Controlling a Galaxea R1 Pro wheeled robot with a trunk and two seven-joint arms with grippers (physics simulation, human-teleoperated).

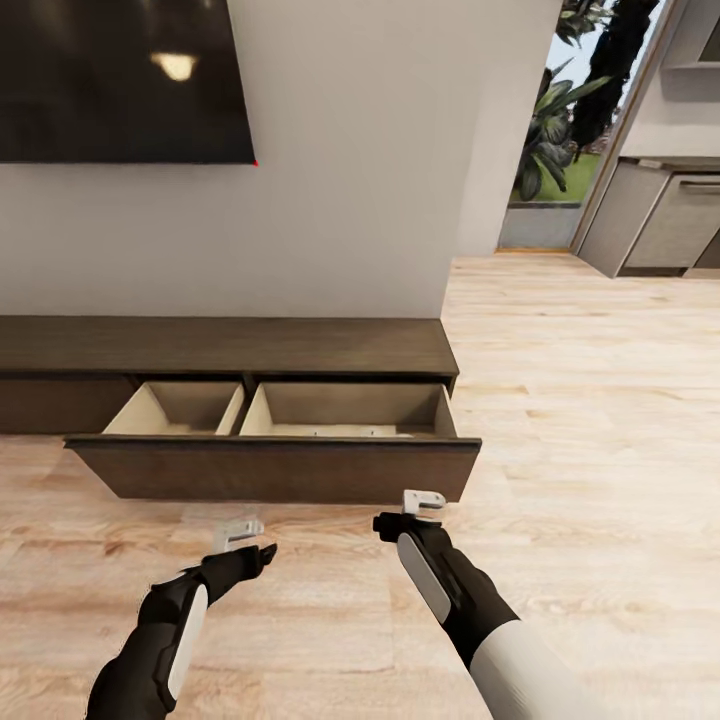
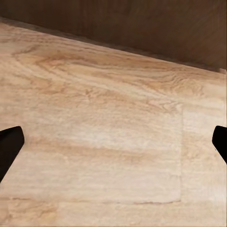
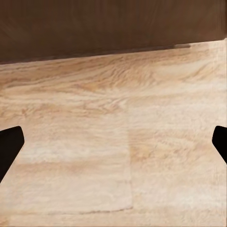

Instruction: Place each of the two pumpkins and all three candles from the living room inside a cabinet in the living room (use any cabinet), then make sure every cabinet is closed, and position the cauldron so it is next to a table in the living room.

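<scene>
The cabinet [image 1: 230, 345], a long low dark-brown unit against the white wall, has its wide drawer [image 1: 275, 468] pulled out toward the robot, and the pale wood inside is split by a divider into two compartments: a smaller one on the left [image 1: 180, 408] and a larger one on the right [image 1: 345, 410]. What can be seen of the left compartment holds nothing, while small pale things just show above the drawer front in the right one (the near strip of each floor is hidden behind the drawer front). The left gripper [image 1: 245, 538] and the right gripper [image 1: 418, 505] hang low over the floor [image 1: 590, 420] just in front of that drawer front, neither touching it. In the wrist views each gripper's dark fingertips [image 2: 9, 146] [image 3: 9, 146] sit at opposite edges of the picture with bare plank between them, so both are spread wide and hold nothing. The floor is light wood boards running on to the right, where grey kitchen cupboards [image 1: 650, 225] stand beside a glazed opening with green plants [image 1: 565, 110] beyond. A dark screen [image 1: 120, 80] hangs on the wall above the cabinet.
</scene>
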